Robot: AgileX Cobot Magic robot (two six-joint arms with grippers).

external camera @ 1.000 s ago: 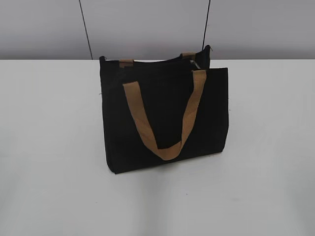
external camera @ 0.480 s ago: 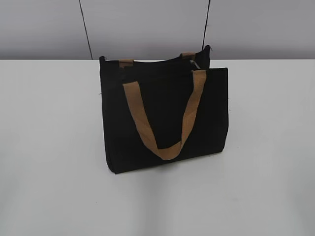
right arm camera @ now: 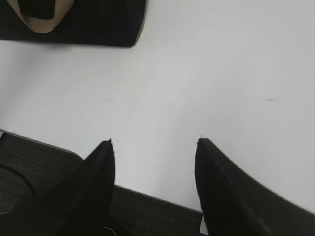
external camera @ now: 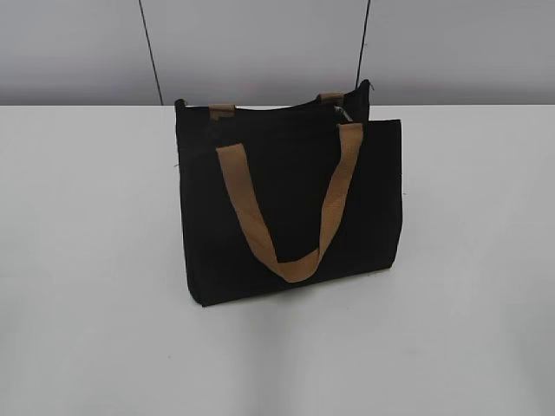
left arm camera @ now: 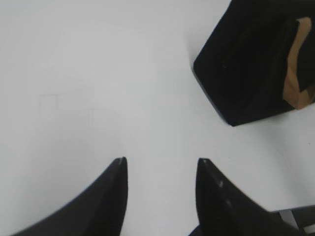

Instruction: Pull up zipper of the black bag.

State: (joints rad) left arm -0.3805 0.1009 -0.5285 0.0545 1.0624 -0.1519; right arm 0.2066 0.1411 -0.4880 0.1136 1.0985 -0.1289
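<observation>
The black bag [external camera: 290, 204] stands upright on the white table [external camera: 87, 260] in the exterior view, with a tan strap handle [external camera: 290, 260] hanging down its front. The zipper [external camera: 347, 111] shows as a small silver glint at the right end of the bag's top edge. Neither gripper shows in the exterior view. My left gripper [left arm camera: 160, 160] is open and empty over bare table, with the bag's corner [left arm camera: 246, 64] far at the upper right. My right gripper [right arm camera: 155, 141] is open and empty, with the bag's lower edge [right arm camera: 98, 24] at the top left.
A grey wall [external camera: 260, 43] with two dark vertical seams rises behind the table. The table's front edge and a dark floor [right arm camera: 147, 211] show under my right gripper.
</observation>
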